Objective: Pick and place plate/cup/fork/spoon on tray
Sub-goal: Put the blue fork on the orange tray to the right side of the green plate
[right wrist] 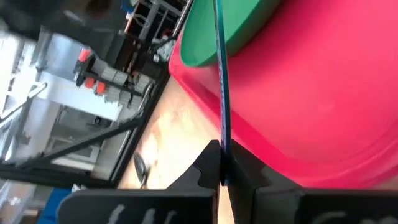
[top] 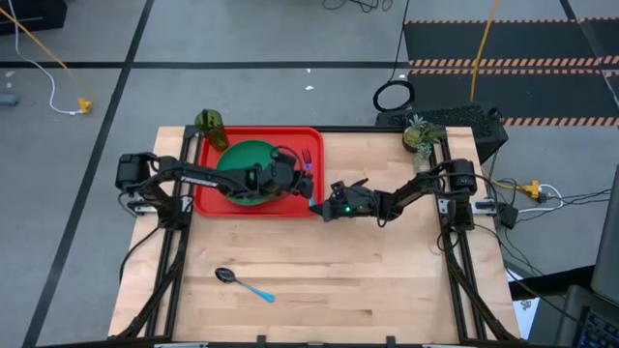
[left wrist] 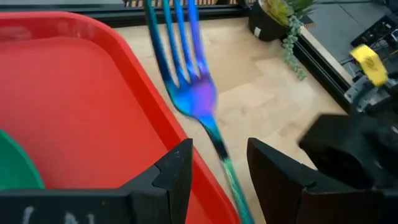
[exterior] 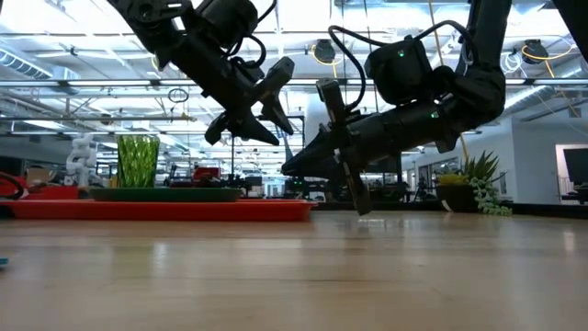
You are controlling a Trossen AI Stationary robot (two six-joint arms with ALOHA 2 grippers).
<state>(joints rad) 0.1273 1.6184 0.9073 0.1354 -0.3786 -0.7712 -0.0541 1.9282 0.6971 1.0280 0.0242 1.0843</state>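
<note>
The red tray (top: pixel 208 198) lies at the table's far left, and the green plate (top: pixel 242 164) rests flat in it. At the tray's far left corner stands the cup (top: pixel 210 126). The spoon (top: pixel 242 283) lies on the bare wood near the front. Over the tray's right rim is the fork (left wrist: pixel 194 93), tines toward the far edge, with my right gripper (right wrist: pixel 222 171) shut on its handle. My left gripper (left wrist: pixel 217 171) is open above the tray's right side. Its fingers stand on either side of the fork's neck without touching it. My right gripper pinches the fork's handle (right wrist: pixel 222 149) between its two fingers, toward the handle's free end. It comes in from the table's right, close to level. The fork sticks out past the fingertips over the tray's rim. Whether its head touches the tray cannot be told.
A small potted plant (top: pixel 418 135) stands at the far right corner, with a black box (top: pixel 469 121) behind it. The near half of the table is bare wood apart from the spoon. Both arms crowd the space around the tray's right rim.
</note>
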